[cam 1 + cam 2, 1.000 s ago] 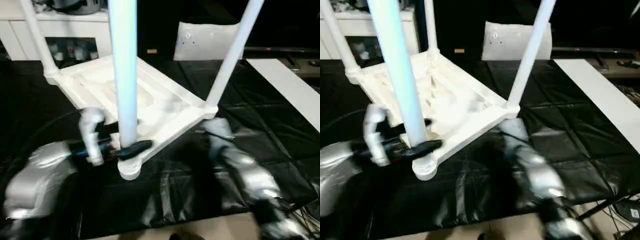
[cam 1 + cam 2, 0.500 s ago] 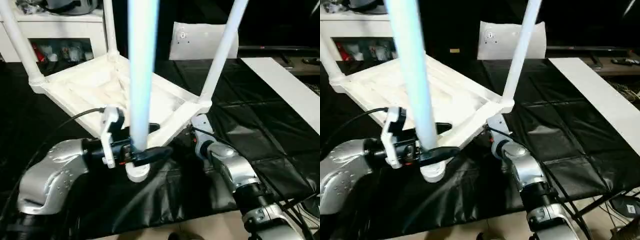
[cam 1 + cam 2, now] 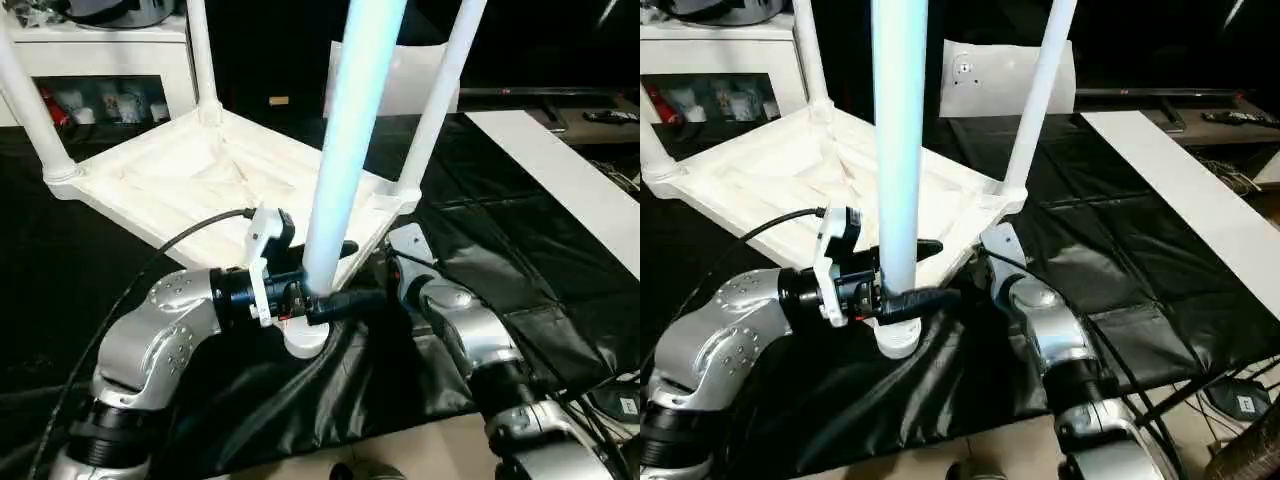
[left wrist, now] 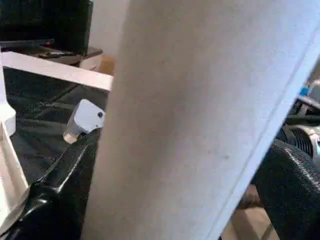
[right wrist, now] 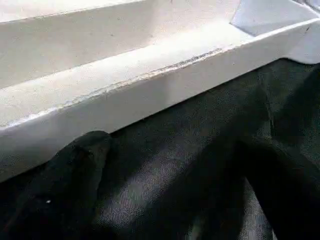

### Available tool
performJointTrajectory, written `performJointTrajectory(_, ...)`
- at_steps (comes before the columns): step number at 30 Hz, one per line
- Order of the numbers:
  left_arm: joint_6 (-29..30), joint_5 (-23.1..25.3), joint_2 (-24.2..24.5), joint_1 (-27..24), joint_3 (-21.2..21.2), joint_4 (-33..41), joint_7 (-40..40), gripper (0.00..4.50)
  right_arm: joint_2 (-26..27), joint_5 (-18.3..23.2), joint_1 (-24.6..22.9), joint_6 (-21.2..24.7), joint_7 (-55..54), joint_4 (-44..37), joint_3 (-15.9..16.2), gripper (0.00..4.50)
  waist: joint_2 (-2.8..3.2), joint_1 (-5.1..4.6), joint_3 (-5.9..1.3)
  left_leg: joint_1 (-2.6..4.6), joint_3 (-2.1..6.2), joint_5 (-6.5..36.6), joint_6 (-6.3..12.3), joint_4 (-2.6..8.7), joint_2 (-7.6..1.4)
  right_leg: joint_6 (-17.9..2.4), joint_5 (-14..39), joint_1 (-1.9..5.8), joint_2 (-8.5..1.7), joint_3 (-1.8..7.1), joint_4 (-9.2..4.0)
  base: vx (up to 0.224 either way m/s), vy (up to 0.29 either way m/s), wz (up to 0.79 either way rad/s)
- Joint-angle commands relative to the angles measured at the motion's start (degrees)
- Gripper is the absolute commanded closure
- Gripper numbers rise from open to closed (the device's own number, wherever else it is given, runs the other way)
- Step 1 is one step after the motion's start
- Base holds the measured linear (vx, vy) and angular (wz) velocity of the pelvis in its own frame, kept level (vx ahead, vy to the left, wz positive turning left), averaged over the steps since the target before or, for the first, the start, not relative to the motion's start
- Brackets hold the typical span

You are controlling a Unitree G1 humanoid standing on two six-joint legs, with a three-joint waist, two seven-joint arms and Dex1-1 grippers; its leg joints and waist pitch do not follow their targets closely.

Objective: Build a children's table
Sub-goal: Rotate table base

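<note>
White children's table (image 3: 190,185) lies upside down, centre-left of frame, ribbed underside up, four legs standing in the corner sockets. Nearest leg (image 3: 350,130) runs up through the top edge, centre of frame. Left gripper (image 3: 335,280) comes in from lower left, level, jaws spread wide around the base of that leg just above its socket (image 3: 305,340); one black finger (image 3: 925,297) in front, the other behind the leg. Contact looks close, a firm squeeze can't be told. Right gripper (image 3: 395,255) sits just right of centre, at the table's near-right rim below the right-hand leg (image 3: 440,95); jaws wide, holding nothing, black cloth and white rim ahead of it. Surface: black-covered worktop (image 3: 520,250), wrinkled cloth. White board (image 3: 560,170) at right. White cabinet (image 3: 110,60) upper left, dark room behind.
</note>
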State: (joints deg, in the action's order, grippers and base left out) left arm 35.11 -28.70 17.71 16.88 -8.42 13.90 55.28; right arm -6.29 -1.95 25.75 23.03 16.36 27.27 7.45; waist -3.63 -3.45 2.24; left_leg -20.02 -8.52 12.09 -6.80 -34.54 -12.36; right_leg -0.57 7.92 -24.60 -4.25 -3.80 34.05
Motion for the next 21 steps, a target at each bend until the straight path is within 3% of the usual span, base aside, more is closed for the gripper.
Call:
performJointTrajectory(1, 1.7, -1.1, -0.3, -1.4, -5.5, 3.3, 1.8, 0.05, 0.1, 0.8, -0.8, 0.6, 2.0, -4.5, 2.3, 0.00, 1.40, 0.85, -3.33, -0.74, -0.91, 13.2, 0.21, 4.25, 0.03, -9.4, 16.2, 3.98, -1.70, 1.81, -3.38, 0.000, 0.000, 0.00)
performJointTrajectory(4, 2.7, -1.4, 1.7, -3.5, -4.8, 5.5, 2.1, 0.05, -2.2, 0.5, -4.2, 2.1, 1.7, -8.8, 1.1, 0.00, 1.54, 1.10, -3.23, -0.69, -1.03, 12.3, 0.48, 4.28, 0.08, -10.0, 14.8, 3.99, -1.59, 1.84, -3.24, 0.000, 0.000, 0.00)
performJointTrajectory(13, 5.5, -3.6, 4.1, -7.8, -5.4, 12.1, 0.4, 0.05, -6.8, 0.2, -12.5, 7.2, 2.2, -21.0, -1.6, 0.00, 1.48, 2.67, -2.93, -0.44, -1.32, 11.4, -0.07, 4.30, -0.07, -8.3, 16.5, 3.86, -1.33, 2.06, -3.39, 0.000, 0.000, 0.00)
performJointTrajectory(17, 6.4, -4.5, 2.8, -7.2, -6.0, 13.2, -0.8, 0.05, -7.1, 0.0, -12.2, 8.1, 2.2, -22.0, -0.9, 0.00, 1.14, 2.64, -2.72, -0.35, -1.30, 14.1, -0.44, 4.22, 0.15, -6.2, 22.2, 3.50, -1.20, 1.92, -4.03, 0.000, 0.000, 0.00)
performJointTrajectory(21, 6.5, -4.6, 1.4, -5.6, -6.6, 13.0, -1.7, 0.05, -6.6, 0.3, -11.0, 8.4, 2.3, -22.0, -0.3, 0.00, 0.81, 2.67, -2.77, -0.58, -1.20, 13.5, -0.38, 4.11, 0.25, -4.3, 24.6, 3.48, -1.26, 1.88, -4.27, 0.000, 0.000, 0.00)
